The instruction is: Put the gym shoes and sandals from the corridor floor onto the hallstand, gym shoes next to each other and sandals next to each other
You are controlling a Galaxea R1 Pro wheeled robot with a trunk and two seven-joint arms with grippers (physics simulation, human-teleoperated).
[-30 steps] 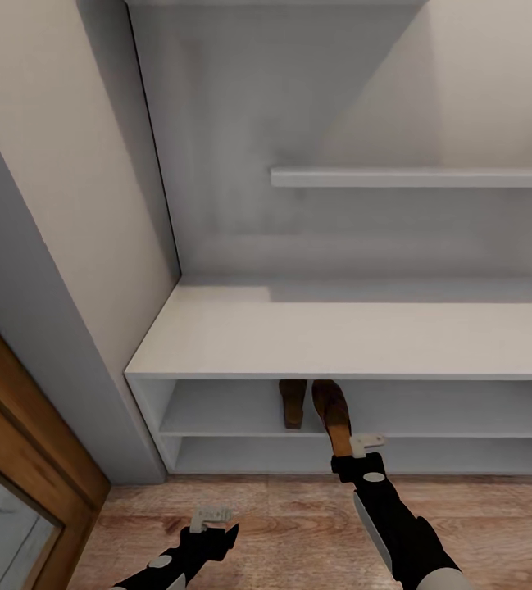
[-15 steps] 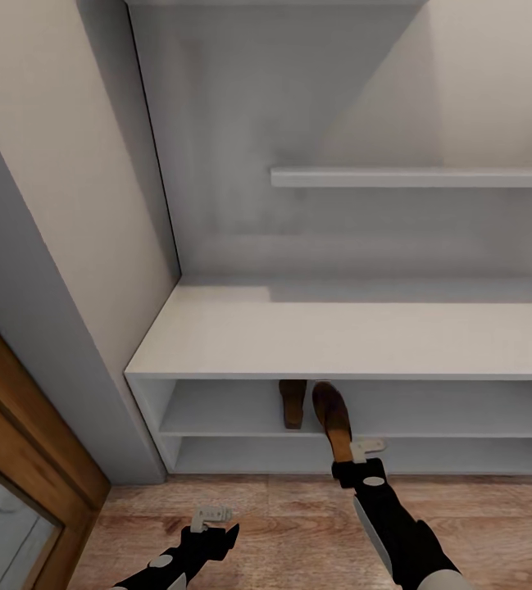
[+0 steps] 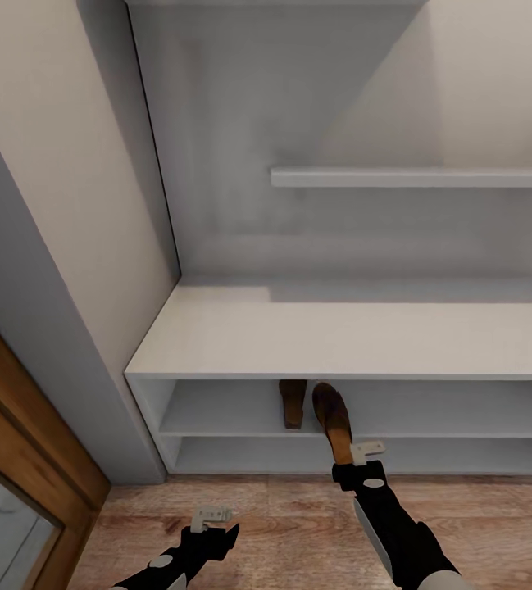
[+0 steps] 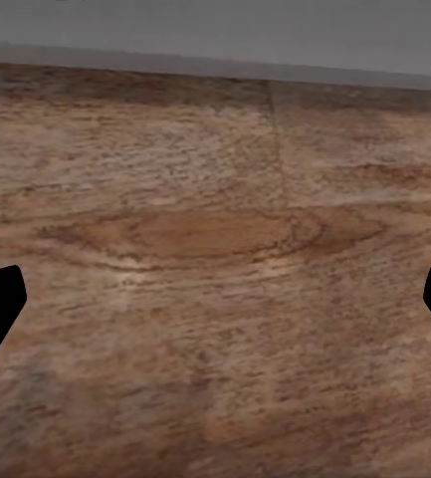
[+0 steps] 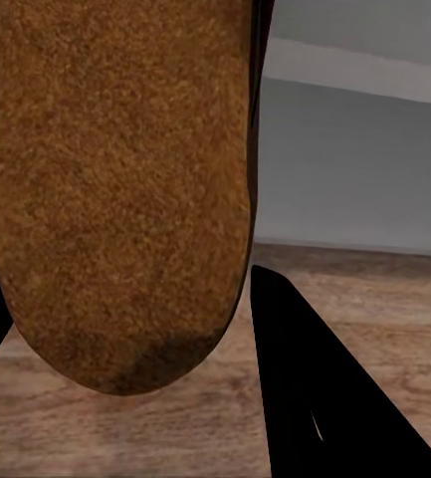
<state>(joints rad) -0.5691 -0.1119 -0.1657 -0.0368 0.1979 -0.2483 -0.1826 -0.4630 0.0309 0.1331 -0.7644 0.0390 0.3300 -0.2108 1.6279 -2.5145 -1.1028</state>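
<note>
A dark brown sandal (image 3: 333,418) lies lengthwise on the upper open shelf of the white hallstand (image 3: 339,336), its heel jutting past the shelf's front edge. My right gripper (image 3: 354,456) is shut on that heel. In the right wrist view the tan footbed (image 5: 115,179) sits between the dark fingers (image 5: 295,378). The second sandal (image 3: 292,403) rests on the same shelf just to its left, close beside it. My left gripper (image 3: 214,515) hangs open and empty low over the corridor floor (image 4: 215,229). The gym shoes are out of view.
A higher wall shelf (image 3: 413,177) hangs above the hallstand's flat top. A grey wall panel (image 3: 69,344) and a wood-framed glass door (image 3: 20,475) stand to the left. Wood-plank floor (image 3: 290,524) runs in front of the rack.
My right gripper and the sandal's heel have shifted slightly down and toward me. The left arm and the second sandal have stayed put.
</note>
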